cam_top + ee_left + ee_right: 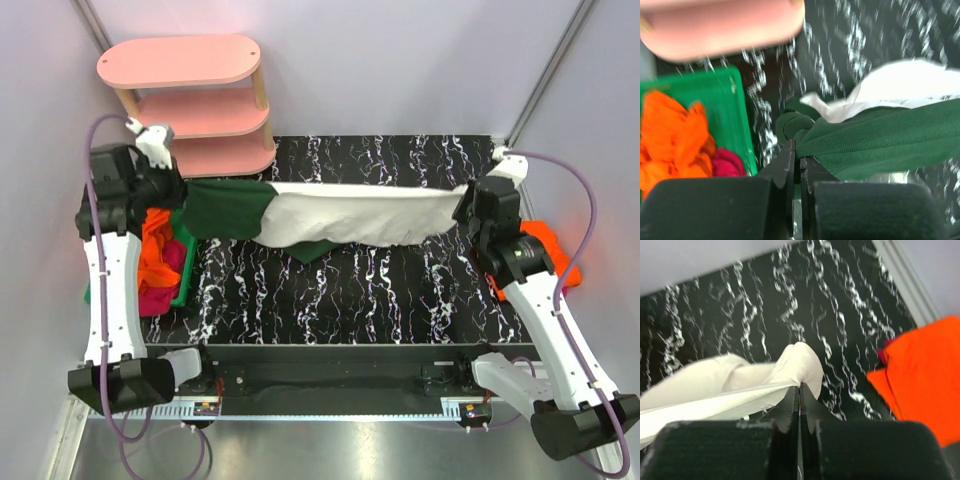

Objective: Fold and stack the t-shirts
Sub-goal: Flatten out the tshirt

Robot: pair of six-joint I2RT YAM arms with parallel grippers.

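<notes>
Fingers first: the left fingers (786, 167) are squeezed together on the dark green sleeve (875, 137) of the white t-shirt (350, 215). The right fingers (790, 405) are pinched tight on a fold of its white cloth at the other end. So both arms have the same shirt, one at each side. It hangs stretched between them like a hammock across the back half of the black marbled counter (380, 290). It's mostly up off the surface, green end by the left arm, white end by the right, and the cloth is bunched up lengthwise. Under the middle a green flap (315, 250) droops toward the counter; can't tell if it actually touches.

Other shirts: on the left there's a green bin (735, 110) holding a crumpled orange shirt (675, 135). A magenta shirt (729, 162) is tucked right beside the orange one. In the top view that bin sits under the left arm. Over at the counter's right edge, just beside the right arm, a flatter orange shirt (925, 370) lies with a magenta sliver (882, 356) peeking out from under it.

Pink shelf unit (190, 100), three tiers, stands at the back left corner, just behind where the left fingers are holding the sleeve.
</notes>
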